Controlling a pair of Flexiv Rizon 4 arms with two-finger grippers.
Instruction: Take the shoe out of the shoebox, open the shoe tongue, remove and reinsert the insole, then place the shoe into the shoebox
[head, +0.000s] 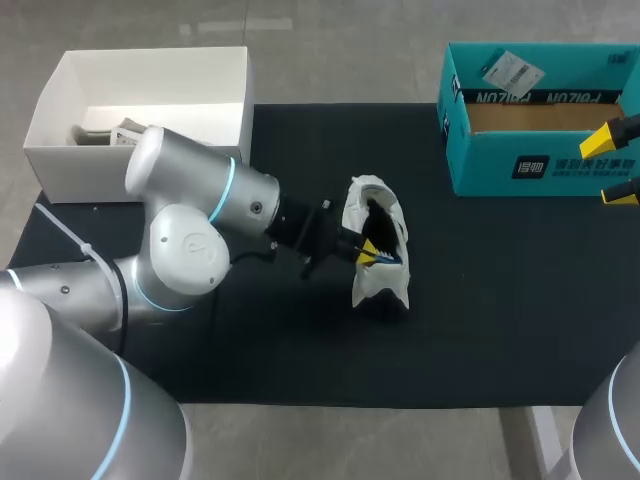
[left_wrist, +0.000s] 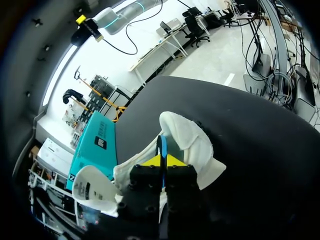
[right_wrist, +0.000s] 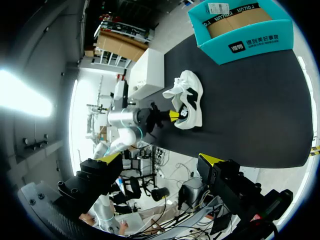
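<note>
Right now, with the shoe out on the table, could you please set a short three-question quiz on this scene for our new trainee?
1. True or false: the white shoe is inside the teal shoebox.
2. Multiple choice: the left gripper is
A) open and touching nothing
B) shut on the blue insole at the shoe's opening
C) gripping the shoebox's rim
3. Fill in the blank: the right gripper is ___ and holds nothing.

Key:
1. False. The shoe lies on the black mat.
2. B.
3. Open.
</note>
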